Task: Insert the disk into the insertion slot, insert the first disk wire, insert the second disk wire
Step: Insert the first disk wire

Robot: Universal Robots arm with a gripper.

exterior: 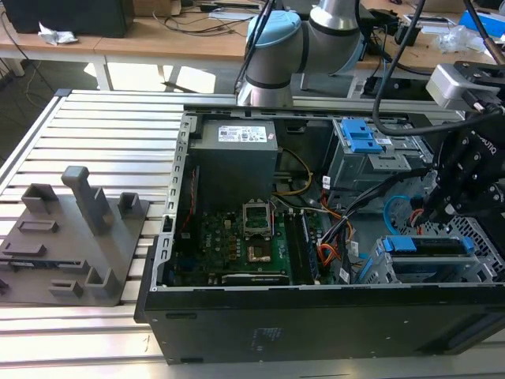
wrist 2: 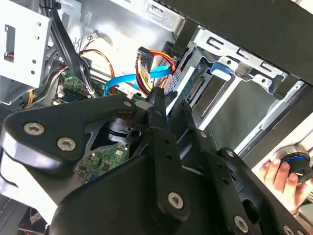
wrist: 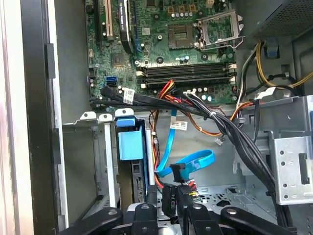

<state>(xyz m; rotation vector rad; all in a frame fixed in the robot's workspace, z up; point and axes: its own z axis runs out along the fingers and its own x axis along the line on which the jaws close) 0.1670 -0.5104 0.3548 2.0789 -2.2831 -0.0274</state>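
Table: grey slatted table [exterior: 102, 126], open black computer case [exterior: 316, 332].
Pincer: my black pincer [wrist: 168, 198] is part open around the dark plug [wrist: 169, 190].
Cable: thin flat light-blue cable [wrist: 193, 162], bendy; hold its hard plug.
Disk: blue-framed silver disk [wrist: 130, 144], inside grey cage [wrist: 108, 161].

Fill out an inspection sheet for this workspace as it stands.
Surface: slatted aluminium table carrying an open computer case.
Job's things: the disk in its blue caddy sits inside the insertion slot. The second disk wire curves in a loop beside it.
Clutter: grey fixture on the table at the exterior view's left.
Grippers: the gripper is down inside the case, near the second disk wire's end.
Cables: orange-red-black wire bundle and a black cable bundle cross the case.
Surroundings: wooden desks behind the table. A person's hand is outside the case.
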